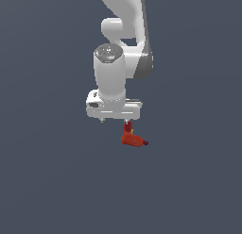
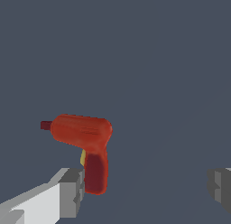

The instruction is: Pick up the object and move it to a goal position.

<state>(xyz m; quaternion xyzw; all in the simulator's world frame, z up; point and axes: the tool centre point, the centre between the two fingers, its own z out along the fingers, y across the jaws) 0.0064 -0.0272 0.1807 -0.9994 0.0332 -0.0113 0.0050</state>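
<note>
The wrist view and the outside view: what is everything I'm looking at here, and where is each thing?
Drill-shaped object: one, red-orange with a dark red tip and a small yellow patch at the handle; just below the robot's hand in the exterior view, its handle pointing up toward the jaws.
Surface: one, plain dark blue-grey, filling the background of both views.
Robot arm: one, white with grey joints, coming down from the top of the exterior view.
Gripper: one, white body with grey fingers; jaws spread wide, one finger right beside the object's handle, the other well apart from it.
</note>
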